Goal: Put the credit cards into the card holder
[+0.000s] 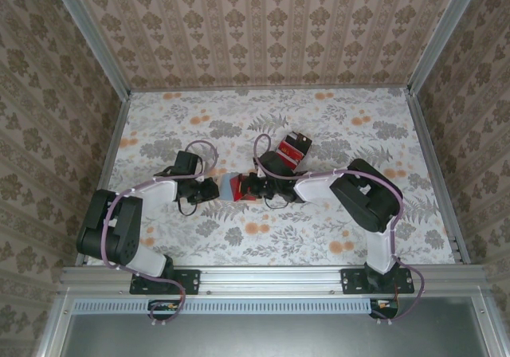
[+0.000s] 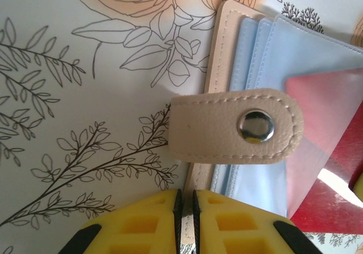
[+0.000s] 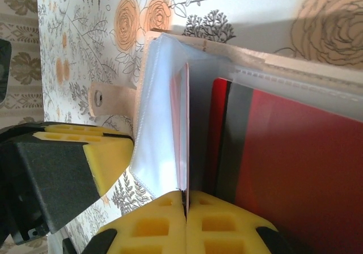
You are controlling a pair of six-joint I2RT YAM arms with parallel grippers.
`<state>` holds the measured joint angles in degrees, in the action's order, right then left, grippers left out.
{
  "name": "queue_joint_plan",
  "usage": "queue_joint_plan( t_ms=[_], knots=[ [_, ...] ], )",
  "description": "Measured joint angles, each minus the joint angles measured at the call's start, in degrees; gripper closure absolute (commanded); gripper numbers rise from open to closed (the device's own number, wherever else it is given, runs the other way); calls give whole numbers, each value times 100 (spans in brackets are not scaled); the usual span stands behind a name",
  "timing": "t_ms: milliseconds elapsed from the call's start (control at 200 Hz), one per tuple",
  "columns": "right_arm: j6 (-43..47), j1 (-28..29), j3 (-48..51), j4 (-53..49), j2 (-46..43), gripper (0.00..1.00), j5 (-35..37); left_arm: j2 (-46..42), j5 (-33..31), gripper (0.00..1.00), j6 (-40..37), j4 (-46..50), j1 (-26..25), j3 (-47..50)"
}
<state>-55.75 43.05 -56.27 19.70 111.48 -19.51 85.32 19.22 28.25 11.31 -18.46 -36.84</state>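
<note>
Arms meet over the middle of the flower-patterned tabletop [image 1: 358, 229], their wrists turned toward each other. Between them sits the flat tan leather-like folding card holder [image 2: 226, 33], open, with its pale-blue clear plastic sleeves [image 2: 295, 44] fanned out from the stitched border. A tan closing strap [image 2: 215, 126] with a round silver snap stud [image 2: 256, 125] lies across the sleeves.

The left tool [image 2: 185, 203] has its yellow fingers pressed together on the holder's tan edge, with only a thin slit showing between the pads. From the opposite side, the right tool [image 3: 186, 202] is clamped on a thin glossy red card [image 3: 185, 129], seen edge-on in the right wrist view. This card stands among the sleeves, partly inside the holder. Next to it, behind clear plastic, is a second red card with a dark stripe [image 3: 283, 152]. In the left wrist view, red also shows through the sleeves on the right.

Farther back on the tabletop, just beside the right arm's wrist, rests a small cluster of red and black credit cards [image 1: 295, 150] — apart from the holder.
</note>
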Motion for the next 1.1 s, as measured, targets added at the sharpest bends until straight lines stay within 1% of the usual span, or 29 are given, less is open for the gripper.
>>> queue_joint_plan(
  t_ms=[385,500,755,970,1100],
  knots=[
    [-455,-42,627,673,-214,97,199,9,46,84,52,-201,0,87],
    [-625,-39,706,922,-212,99,264,9,63,84,72,-271,0,120],
    [-1174,24,1093,1884,-46,100,564,-22,57,84,153,-345,-22,164],
    [-1373,74,1108,2380,166,100,726,-33,44,84,175,-404,-33,195],
    [-1392,114,1134,2514,197,100,835,-31,20,84,177,-409,-63,195]
  ],
)
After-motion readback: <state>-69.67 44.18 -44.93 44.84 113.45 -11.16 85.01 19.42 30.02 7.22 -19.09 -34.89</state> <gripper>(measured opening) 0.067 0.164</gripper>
